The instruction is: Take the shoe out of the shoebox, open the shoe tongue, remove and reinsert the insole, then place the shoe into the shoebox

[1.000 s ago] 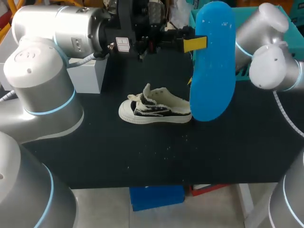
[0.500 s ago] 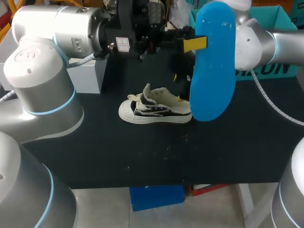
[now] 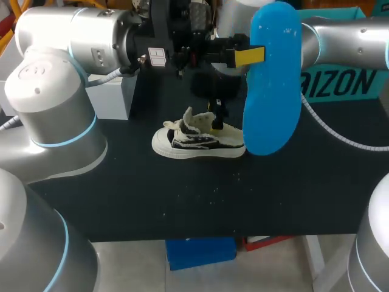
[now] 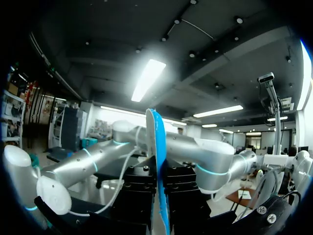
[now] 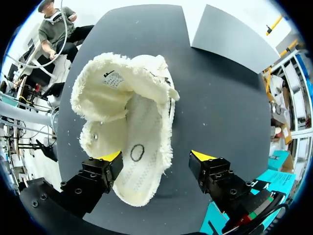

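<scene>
A cream shoe with black stripes lies on its sole on the black table, toe to the left. My left gripper holds the blue insole upright above the shoe's heel, shut on its edge. The left wrist view has the insole edge-on between that gripper's black fingers. My right arm reaches in behind the insole, its gripper just above the shoe's opening. From the right wrist, the shoe shows its bare inside and raised tongue; the right gripper is open, astride the heel end.
The teal shoebox stands at the back right, partly behind my right arm. A grey box sits at the back left, also seen beyond the shoe as the grey box. Bare black table lies in front of the shoe.
My right arm has swung left from beside the shoebox to over the shoe, passing behind the insole, and its fingers have narrowed slightly. The left arm and insole have stayed put.
</scene>
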